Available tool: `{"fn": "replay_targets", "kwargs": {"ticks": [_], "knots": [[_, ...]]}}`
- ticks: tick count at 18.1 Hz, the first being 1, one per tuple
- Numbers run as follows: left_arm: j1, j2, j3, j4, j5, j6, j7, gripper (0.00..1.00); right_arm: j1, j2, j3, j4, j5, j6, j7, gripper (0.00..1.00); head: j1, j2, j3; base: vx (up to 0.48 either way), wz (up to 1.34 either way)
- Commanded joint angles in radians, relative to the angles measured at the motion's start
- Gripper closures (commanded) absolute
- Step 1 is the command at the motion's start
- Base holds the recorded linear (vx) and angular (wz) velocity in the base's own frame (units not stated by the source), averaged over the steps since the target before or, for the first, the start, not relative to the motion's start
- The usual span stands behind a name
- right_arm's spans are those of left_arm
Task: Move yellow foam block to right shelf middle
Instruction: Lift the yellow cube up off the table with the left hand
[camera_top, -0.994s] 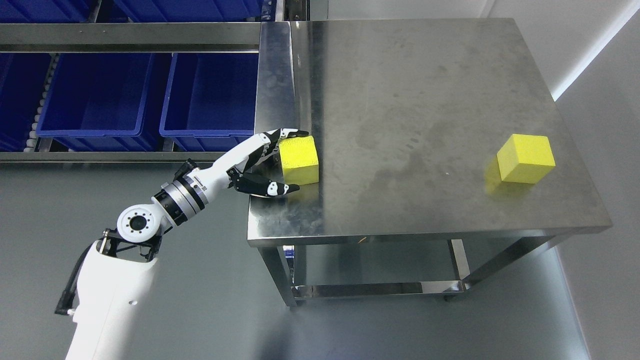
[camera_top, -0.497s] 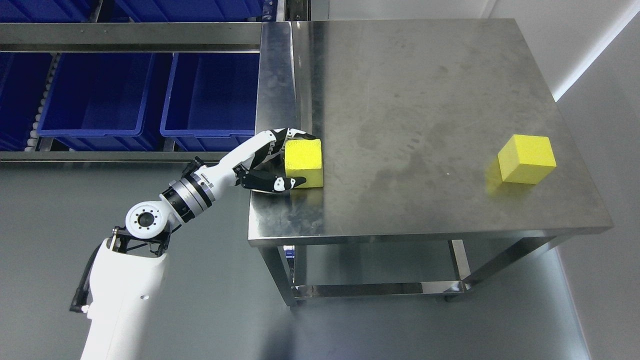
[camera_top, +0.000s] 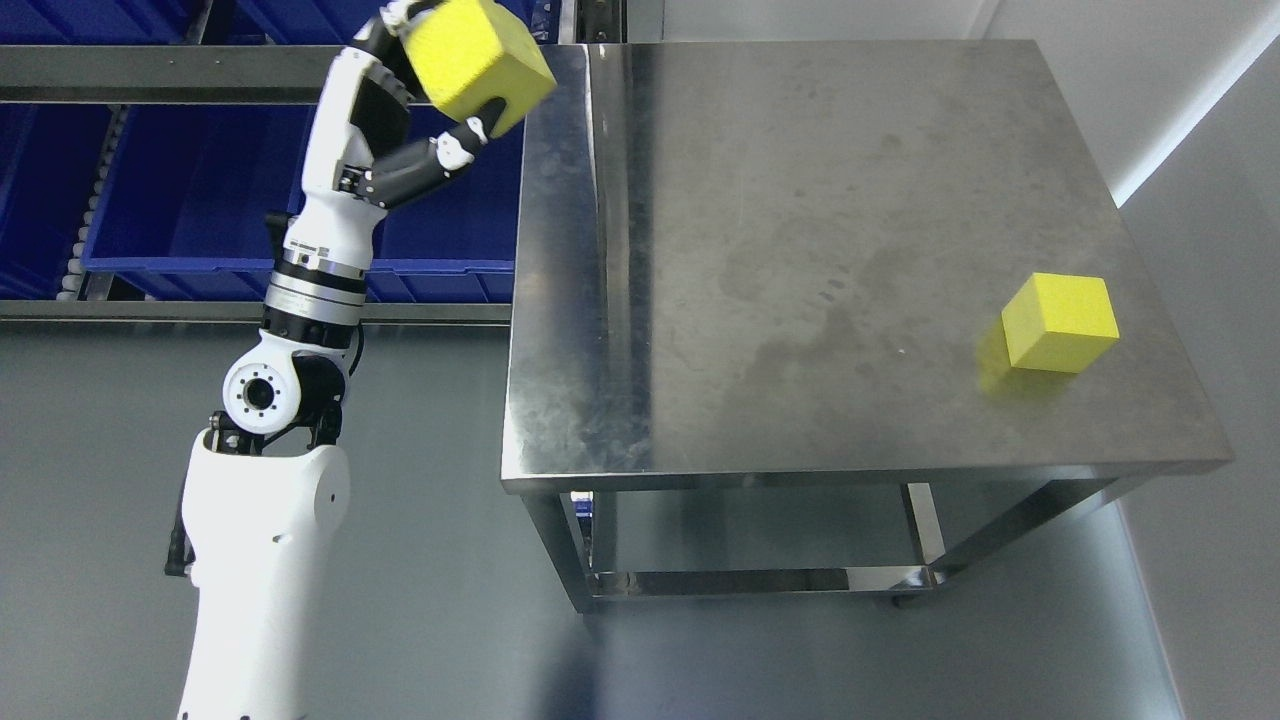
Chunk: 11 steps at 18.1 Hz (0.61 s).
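Steel tabletop (camera_top: 800, 250) at right, second block (camera_top: 1060, 322) resting there; my left fingers (camera_top: 455, 150) clamp the yellow foam block (camera_top: 478, 62), raised over blue bins (camera_top: 190, 190) toward the shelf, clearing the table edge.

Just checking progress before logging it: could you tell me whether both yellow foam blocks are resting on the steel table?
No, only one yellow block sits on the steel table; the left robot hand holds the other block aloft.
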Motion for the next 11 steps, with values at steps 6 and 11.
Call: {"fn": "replay_targets", "kwargs": {"ticks": [6, 11], "knots": [[0.151, -0.031, 0.100, -0.031, 0.062, -0.103, 0.065, 0.70, 0.002, -0.017, -0.001, -0.017, 0.003, 0.000, 0.001, 0.00, 0.0000, 0.000, 0.000, -0.019, 0.28], [0.209, -0.031, 0.125, -0.036, 0.062, -0.110, 0.063, 0.70, 0.002, -0.017, 0.000, -0.017, 0.003, 0.000, 0.001, 0.00, 0.0000, 0.000, 0.000, -0.037, 0.89]]}}
